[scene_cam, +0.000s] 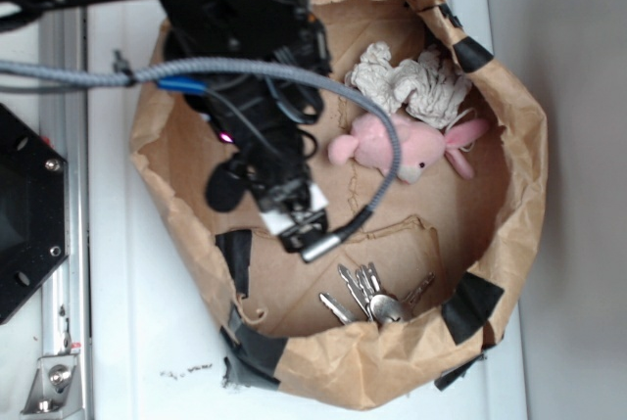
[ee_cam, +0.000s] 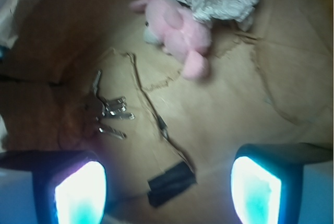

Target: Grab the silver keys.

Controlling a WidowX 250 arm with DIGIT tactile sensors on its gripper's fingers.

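The silver keys (scene_cam: 370,296) lie fanned out on the paper floor near the front wall of the brown paper basket (scene_cam: 529,146). In the wrist view the keys (ee_cam: 110,112) sit at the left, ahead of the left fingertip. My gripper (scene_cam: 304,227) hangs over the basket's left part, up and to the left of the keys and apart from them. It is open in the wrist view (ee_cam: 167,192), with glowing pads (ee_cam: 78,192) wide apart and only bare paper and a black tape strip (ee_cam: 172,181) between them.
A pink plush bunny (scene_cam: 411,146) and a crumpled whitish cloth (scene_cam: 411,82) lie at the basket's back. Black tape patches (scene_cam: 475,307) mark the basket's walls. A grey cable (scene_cam: 387,146) loops from the arm across the basket. White tabletop surrounds it.
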